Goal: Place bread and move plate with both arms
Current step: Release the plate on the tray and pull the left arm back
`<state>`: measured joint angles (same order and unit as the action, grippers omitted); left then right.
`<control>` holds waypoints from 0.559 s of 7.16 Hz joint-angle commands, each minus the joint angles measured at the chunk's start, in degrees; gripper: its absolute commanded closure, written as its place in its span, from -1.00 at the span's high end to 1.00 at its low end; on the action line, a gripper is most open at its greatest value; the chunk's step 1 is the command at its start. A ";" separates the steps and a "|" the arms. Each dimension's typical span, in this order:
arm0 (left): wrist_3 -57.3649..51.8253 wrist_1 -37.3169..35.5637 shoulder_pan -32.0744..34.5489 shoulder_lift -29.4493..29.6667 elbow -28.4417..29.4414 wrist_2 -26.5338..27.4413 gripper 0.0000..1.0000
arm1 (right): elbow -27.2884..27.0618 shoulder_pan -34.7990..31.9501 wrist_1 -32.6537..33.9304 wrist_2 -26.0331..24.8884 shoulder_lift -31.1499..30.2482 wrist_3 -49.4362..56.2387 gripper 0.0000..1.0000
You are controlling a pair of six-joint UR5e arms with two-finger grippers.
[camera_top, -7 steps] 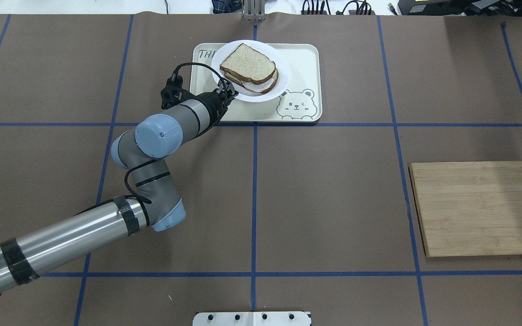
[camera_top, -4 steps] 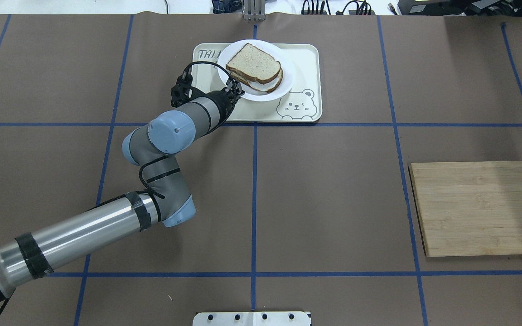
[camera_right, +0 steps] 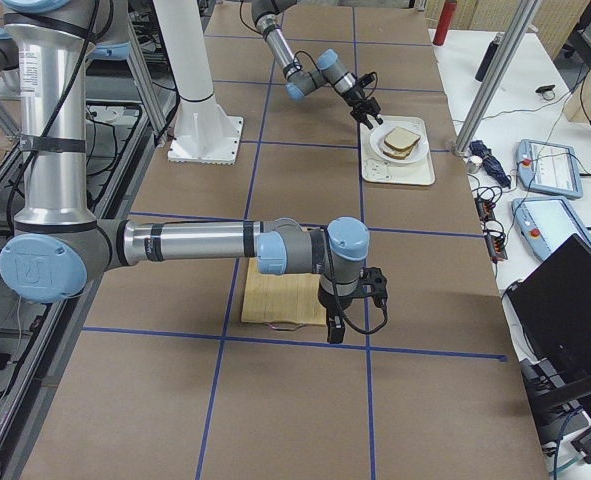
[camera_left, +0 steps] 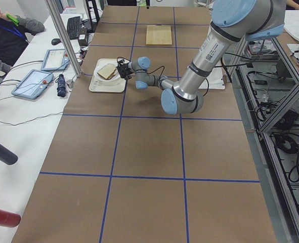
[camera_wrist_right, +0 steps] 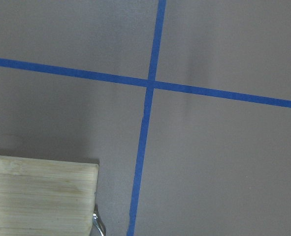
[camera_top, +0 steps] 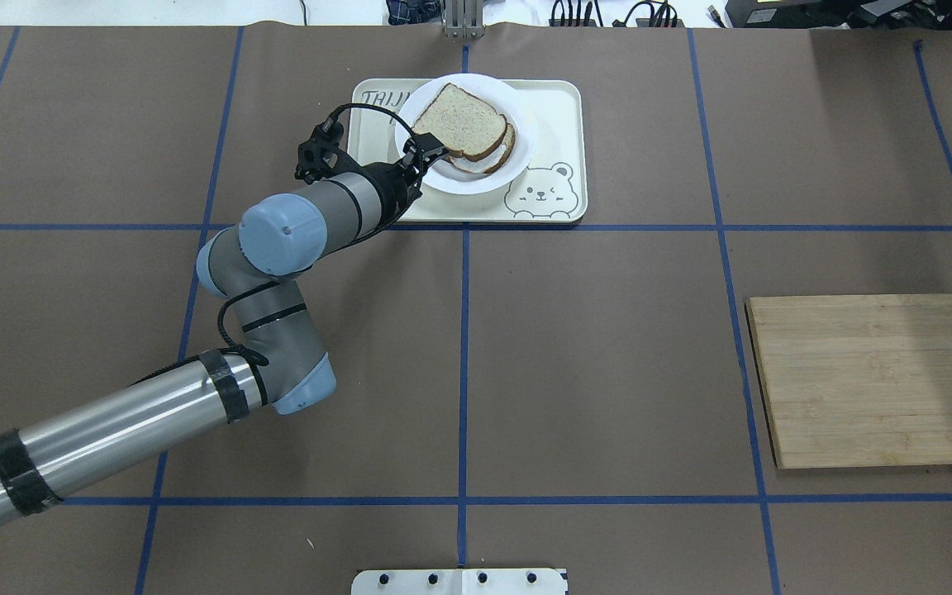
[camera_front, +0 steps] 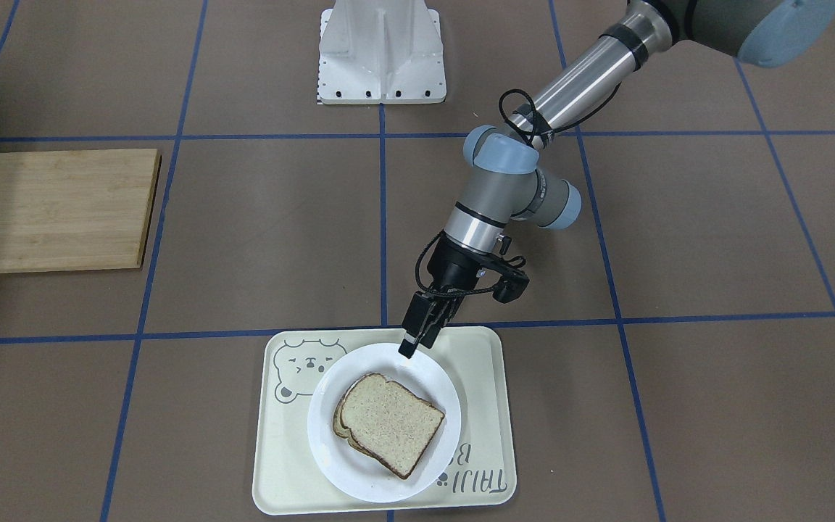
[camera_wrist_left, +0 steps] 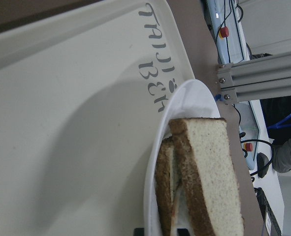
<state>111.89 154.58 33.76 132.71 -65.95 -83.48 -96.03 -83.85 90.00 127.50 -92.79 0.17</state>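
The bread point(camera_top: 458, 120) lies on top of a second slice with egg white, both on the white plate point(camera_top: 484, 180). The plate sits on the cream bear-print tray point(camera_top: 554, 107) at the table's far middle. My left gripper point(camera_top: 422, 157) is opening at the plate's near-left rim. The front view shows it point(camera_front: 412, 348) at the rim of the plate point(camera_front: 359, 482), with the bread point(camera_front: 391, 423) beside it. In the left wrist view the bread point(camera_wrist_left: 209, 172) fills the plate point(camera_wrist_left: 184, 108). My right gripper point(camera_right: 333, 335) hangs by the cutting board; it is open.
A wooden cutting board point(camera_top: 873, 380) lies at the right, near the table's edge. The white base block point(camera_top: 459, 581) is at the near middle. Brown paper with blue tape lines covers the table. An aluminium post point(camera_top: 464, 21) stands just behind the tray.
My left gripper, holding the plate rim, swung right with the plate, then opened and came back a little to the left. The plate and bread turned slightly with it.
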 commanded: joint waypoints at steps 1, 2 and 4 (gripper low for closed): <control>-10.67 -13.17 2.53 -4.90 -13.00 -11.93 0.97 | -0.04 0.00 0.00 0.03 -0.02 0.09 1.00; -20.82 -22.13 2.54 -8.40 -20.03 -12.93 0.97 | -0.04 0.00 -0.09 -0.06 -0.02 0.09 1.00; -48.05 -44.69 3.76 -13.43 -33.05 -14.50 0.98 | -0.12 0.00 -0.09 0.03 -0.02 0.09 1.00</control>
<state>79.26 123.29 36.58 122.02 -91.31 -96.43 -96.08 -83.88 89.92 127.51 -92.81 0.26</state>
